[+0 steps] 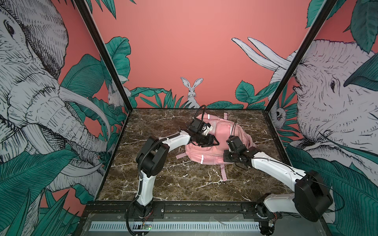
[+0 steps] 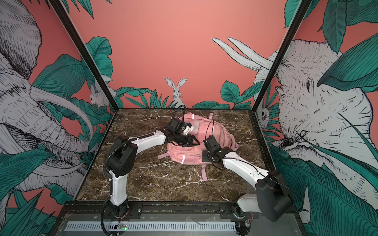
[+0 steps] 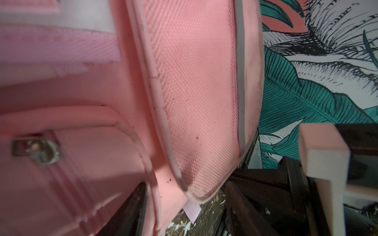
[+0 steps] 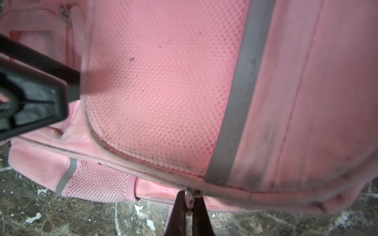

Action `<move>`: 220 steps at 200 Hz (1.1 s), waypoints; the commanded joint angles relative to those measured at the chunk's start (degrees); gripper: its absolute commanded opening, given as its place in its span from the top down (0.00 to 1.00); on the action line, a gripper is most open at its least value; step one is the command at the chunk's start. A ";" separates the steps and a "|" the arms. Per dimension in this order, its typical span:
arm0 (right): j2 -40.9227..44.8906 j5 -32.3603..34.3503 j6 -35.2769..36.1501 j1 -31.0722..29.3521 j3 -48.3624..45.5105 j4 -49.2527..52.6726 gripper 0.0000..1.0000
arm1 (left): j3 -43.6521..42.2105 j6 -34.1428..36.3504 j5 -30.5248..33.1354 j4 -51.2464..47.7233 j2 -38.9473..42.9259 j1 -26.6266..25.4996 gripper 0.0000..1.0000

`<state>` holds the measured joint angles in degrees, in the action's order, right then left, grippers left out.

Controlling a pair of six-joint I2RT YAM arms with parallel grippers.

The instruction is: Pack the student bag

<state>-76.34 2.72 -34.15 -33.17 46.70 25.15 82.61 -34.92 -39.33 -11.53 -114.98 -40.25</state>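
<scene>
The student bag (image 1: pixel 221 130) (image 2: pixel 202 130) is a soft pink backpack lying flat at the middle back of the marble table. My left gripper (image 1: pixel 211 144) (image 2: pixel 191 144) hovers over its near left part, open. In the left wrist view a pink flap and the mesh pocket edge (image 3: pixel 194 81) lie between its spread fingers (image 3: pixel 184 214). My right gripper (image 1: pixel 226 160) (image 2: pixel 205 158) is at the bag's near right edge. In the right wrist view it (image 4: pixel 190 206) is shut on a small zipper pull (image 4: pixel 190 197) below a grey reflective strip (image 4: pixel 241 92).
The brown marble tabletop (image 1: pixel 163 183) is walled in by patterned panels and black frame posts (image 1: pixel 106 59) on three sides. Loose pink straps trail from the bag toward the front (image 1: pixel 224 173) and the left (image 1: pixel 181 156). Both arms bend inward over the table.
</scene>
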 commanded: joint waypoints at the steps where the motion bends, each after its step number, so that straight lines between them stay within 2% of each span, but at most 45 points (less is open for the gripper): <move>1: 0.94 -2.35 1.34 -1.02 2.04 -0.79 1.00 | -2.79 -0.38 0.70 -1.32 4.47 -2.28 0.40; 22: 1.30 -2.19 1.41 -1.11 1.77 -0.77 1.00 | 0.66 6.32 10.59 -11.02 7.55 -2.31 0.40; 42: 1.12 -2.35 1.28 -1.11 1.34 -0.98 1.00 | 3.80 9.58 14.40 -16.02 8.28 -2.53 0.39; 72: 0.79 -2.46 1.15 -1.23 1.18 -1.18 1.00 | 3.58 7.34 10.42 -13.25 7.59 -3.11 0.39; 159: 1.36 -2.32 1.20 -1.22 0.85 -1.06 1.00 | -2.50 -4.40 5.32 0.92 2.91 -4.05 0.40; 168: 1.19 -2.27 1.27 -1.22 0.85 -1.00 1.00 | -2.61 -5.40 3.24 2.61 2.06 -4.05 0.40; 196: 1.12 -2.48 1.27 -1.21 0.95 -0.97 1.00 | -2.02 -6.57 3.67 4.72 0.49 -4.03 0.48; 220: 0.75 -2.54 1.75 -1.29 1.59 -0.10 1.00 | -0.60 -6.14 4.32 3.46 -0.37 -3.62 0.82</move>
<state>-76.31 1.98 -33.80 -33.63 47.20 25.63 81.06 -40.36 -34.81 -10.37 -113.99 -43.94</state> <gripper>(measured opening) 0.049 0.305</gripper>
